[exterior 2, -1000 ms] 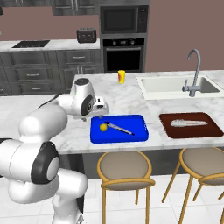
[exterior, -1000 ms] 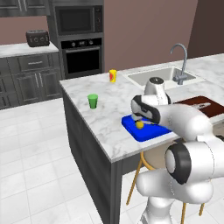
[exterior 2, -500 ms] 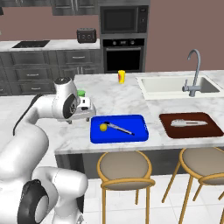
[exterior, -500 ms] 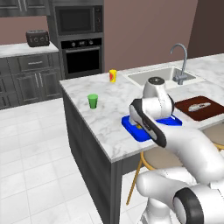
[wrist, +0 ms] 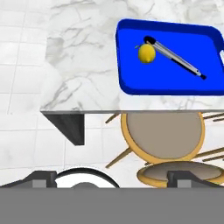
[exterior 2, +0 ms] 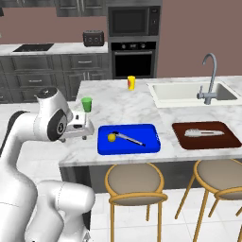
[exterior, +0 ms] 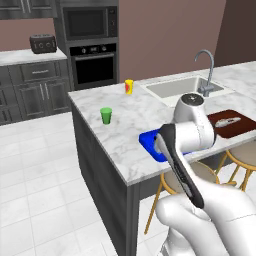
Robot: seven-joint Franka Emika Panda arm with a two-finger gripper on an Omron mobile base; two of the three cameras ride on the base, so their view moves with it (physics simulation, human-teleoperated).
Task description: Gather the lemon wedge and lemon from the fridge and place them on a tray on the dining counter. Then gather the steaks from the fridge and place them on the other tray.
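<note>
A yellow lemon (exterior 2: 111, 137) lies in the left part of the blue tray (exterior 2: 152, 146) on the dining counter, next to a dark-handled utensil (exterior 2: 131, 139). The hand view looks down on the same lemon (wrist: 146, 53) and the blue tray (wrist: 168, 91). My gripper (exterior 2: 81, 133) hangs open and empty in front of the counter's left end, left of the blue tray; its dark fingertips (wrist: 41, 177) stand wide apart. A brown tray (exterior 2: 227, 140) with a pale object on it sits to the right. The lemon wedge, steaks and fridge are out of view.
A green cup (exterior 2: 86, 104) stands just behind the gripper, a yellow cup (exterior 2: 131, 82) farther back. The sink (exterior 2: 189, 92) and faucet (exterior 2: 210, 78) are at the back right. Stools (exterior 2: 134, 182) stand under the counter's front edge. Tiled floor (exterior: 35, 190) lies to the left.
The arm has swung left, carrying the open gripper from beside the blue tray to a spot in front of the counter's left end. The lemon and trays have not moved.
</note>
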